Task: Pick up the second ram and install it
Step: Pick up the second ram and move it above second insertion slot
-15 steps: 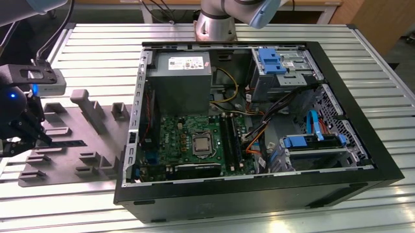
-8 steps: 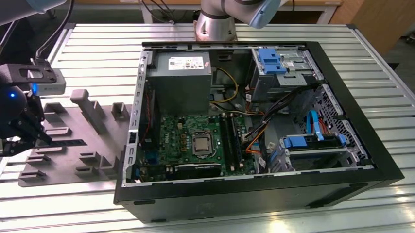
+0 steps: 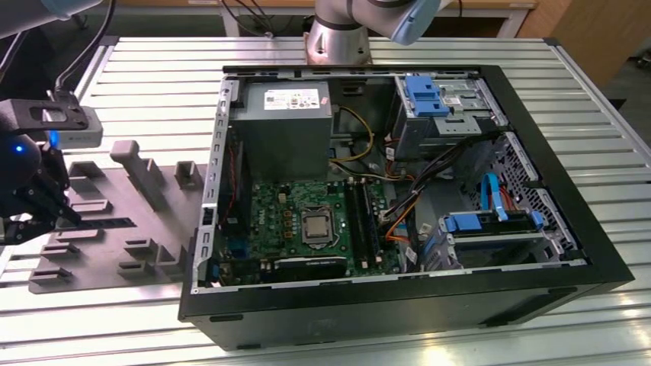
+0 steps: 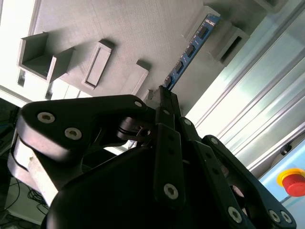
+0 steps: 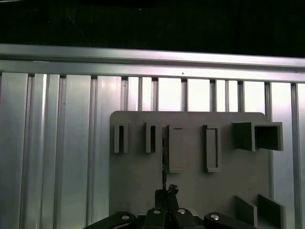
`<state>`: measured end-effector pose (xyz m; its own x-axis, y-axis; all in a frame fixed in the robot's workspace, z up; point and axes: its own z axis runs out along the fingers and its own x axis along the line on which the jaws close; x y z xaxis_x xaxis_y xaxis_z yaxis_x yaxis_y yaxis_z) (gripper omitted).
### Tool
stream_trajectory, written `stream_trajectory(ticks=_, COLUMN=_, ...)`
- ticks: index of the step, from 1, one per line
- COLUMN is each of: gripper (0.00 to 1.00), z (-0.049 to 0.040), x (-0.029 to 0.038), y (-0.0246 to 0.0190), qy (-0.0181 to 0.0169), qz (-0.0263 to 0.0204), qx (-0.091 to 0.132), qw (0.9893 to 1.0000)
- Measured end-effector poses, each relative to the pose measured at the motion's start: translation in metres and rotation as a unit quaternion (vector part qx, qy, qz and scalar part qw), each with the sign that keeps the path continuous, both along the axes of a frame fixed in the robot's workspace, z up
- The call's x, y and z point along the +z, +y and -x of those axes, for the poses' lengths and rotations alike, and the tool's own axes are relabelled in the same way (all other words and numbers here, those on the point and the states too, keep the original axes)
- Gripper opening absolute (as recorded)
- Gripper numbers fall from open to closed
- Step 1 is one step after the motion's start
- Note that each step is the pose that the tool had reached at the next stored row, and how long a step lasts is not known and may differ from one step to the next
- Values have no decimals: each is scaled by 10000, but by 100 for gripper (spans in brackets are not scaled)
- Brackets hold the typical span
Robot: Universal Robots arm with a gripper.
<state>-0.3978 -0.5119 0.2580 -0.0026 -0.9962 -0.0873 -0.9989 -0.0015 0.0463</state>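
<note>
In the exterior view we see the black claw [image 3: 41,217] low over the grey moulded plastic tray [image 3: 163,229], on the tray's side away from the open black computer case [image 3: 407,305]. The second ram [image 3: 107,223], a thin, long blue-green circuit-board stick, is held by the claw above that tray on the ribbed metal tabletop [image 3: 152,320]

In the second wrist view the claw [image 4: 164,98] is pinched together on the second ram's [image 4: 193,45] near end

In the first wrist view the second ram [image 5: 164,157] shows edge-on between the tray's [image 5: 138,191] raised blocks, meeting the claw [image 5: 167,191]
</note>
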Motion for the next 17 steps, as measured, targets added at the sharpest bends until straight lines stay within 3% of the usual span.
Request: stream_trajectory(ticks=17, gripper=11, z=0, x=56, y=0, qy=1, qz=-51, qx=0, qw=10000)
